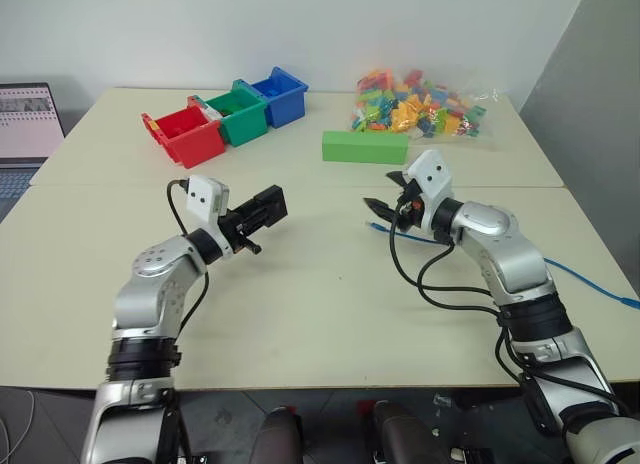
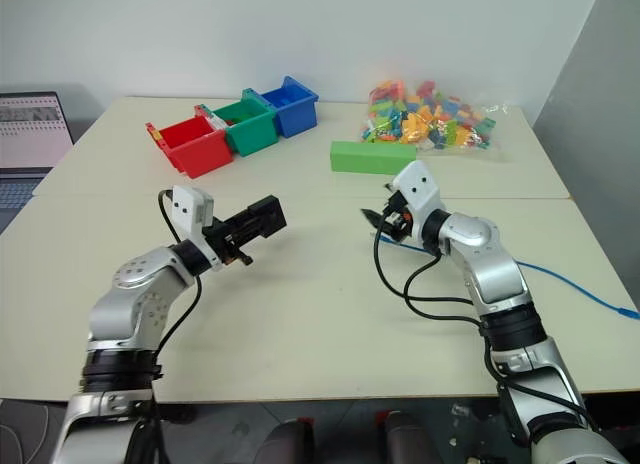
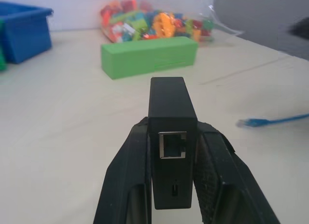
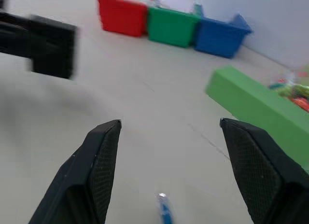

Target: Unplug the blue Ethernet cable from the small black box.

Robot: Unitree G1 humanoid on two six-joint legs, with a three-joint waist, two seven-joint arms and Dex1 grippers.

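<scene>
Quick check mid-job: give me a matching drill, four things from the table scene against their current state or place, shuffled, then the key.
Things:
1. small matte black box
2. bright-blue Ethernet cable
3. right tool
4. long green block

States:
A. lying loose on the table, plug end free
B. open, nothing between its fingers
C. clamped in the shut left tool, port empty
D. resting in front of the clear bag of coloured bricks

Pairs: 1-C, 2-A, 3-B, 4-D

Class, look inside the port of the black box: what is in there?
The port on the black box is empty, with no plug in it. The blue cable lies apart on the table. The port's deeper inside is too dark to see.
</scene>
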